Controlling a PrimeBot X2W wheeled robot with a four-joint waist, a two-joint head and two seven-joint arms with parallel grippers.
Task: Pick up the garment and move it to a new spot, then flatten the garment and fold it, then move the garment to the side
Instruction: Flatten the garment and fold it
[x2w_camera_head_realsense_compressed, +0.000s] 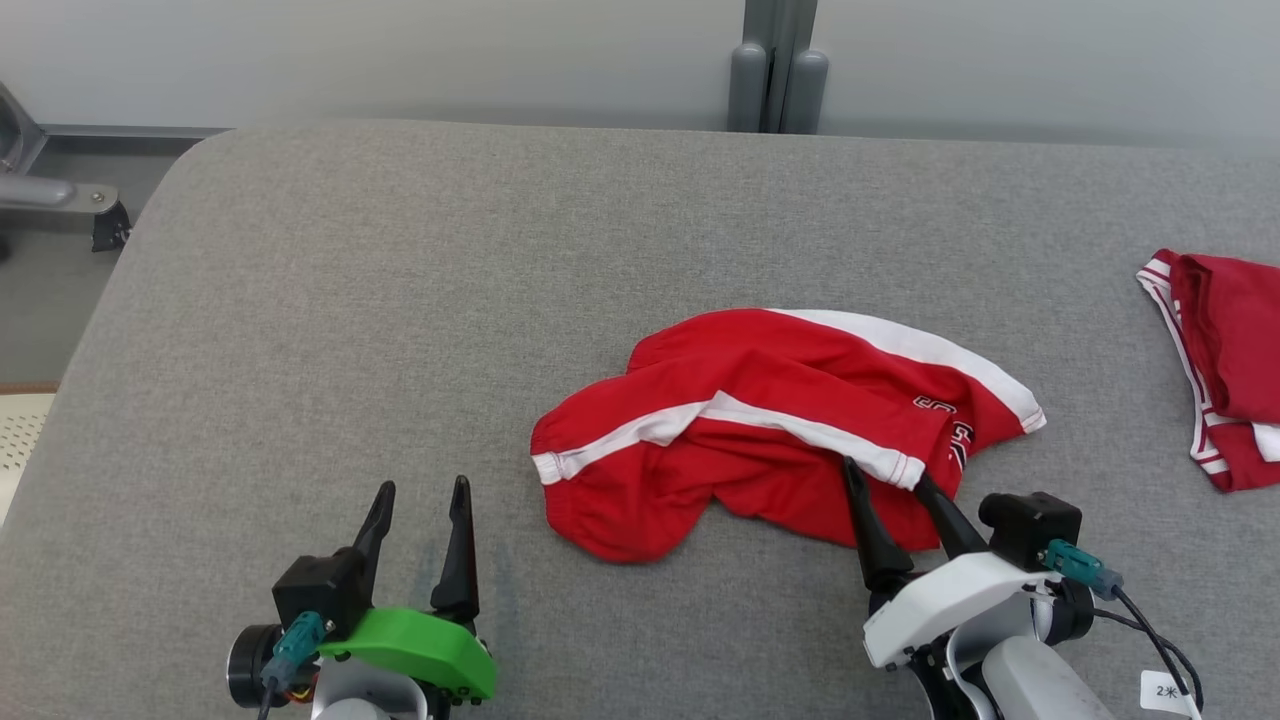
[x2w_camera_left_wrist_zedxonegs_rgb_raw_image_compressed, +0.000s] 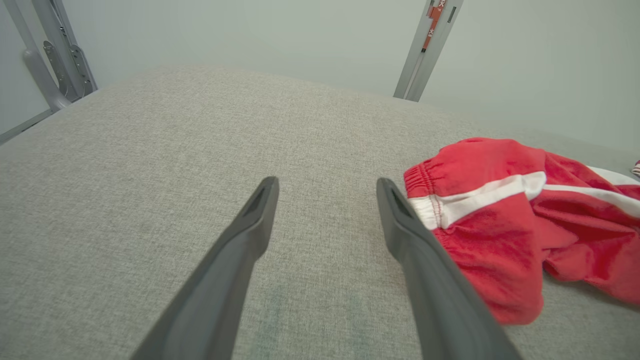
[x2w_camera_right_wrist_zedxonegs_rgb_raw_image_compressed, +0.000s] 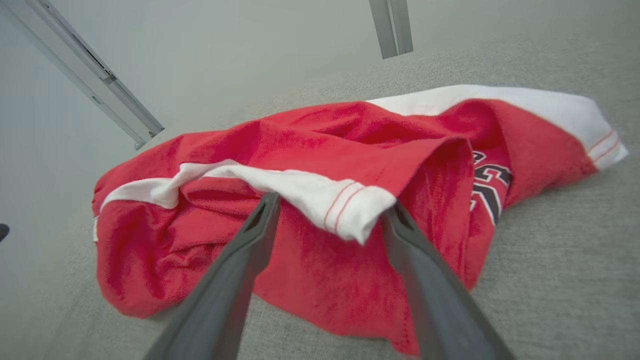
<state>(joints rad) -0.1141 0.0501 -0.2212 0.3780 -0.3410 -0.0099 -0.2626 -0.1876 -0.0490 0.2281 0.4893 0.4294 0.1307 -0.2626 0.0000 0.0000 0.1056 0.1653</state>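
Observation:
The garment (x2w_camera_head_realsense_compressed: 770, 420) is a pair of red shorts with white stripes and dark lettering, lying crumpled at the middle of the grey padded table (x2w_camera_head_realsense_compressed: 400, 300). My right gripper (x2w_camera_head_realsense_compressed: 888, 478) is open at its near edge, a finger on each side of a white-trimmed fold (x2w_camera_right_wrist_zedxonegs_rgb_raw_image_compressed: 345, 205); the tips reach the cloth without pinching it. My left gripper (x2w_camera_head_realsense_compressed: 420, 490) stands open over bare table to the garment's left, nothing between its fingers. In the left wrist view the garment (x2w_camera_left_wrist_zedxonegs_rgb_raw_image_compressed: 505, 220) lies just right of the left gripper (x2w_camera_left_wrist_zedxonegs_rgb_raw_image_compressed: 327, 187).
A second red and white garment (x2w_camera_head_realsense_compressed: 1220, 360) lies folded at the table's right edge. A grey post (x2w_camera_head_realsense_compressed: 775, 65) stands behind the far edge, and a metal frame (x2w_camera_head_realsense_compressed: 60, 195) sits off the far-left corner. The left half of the table is bare.

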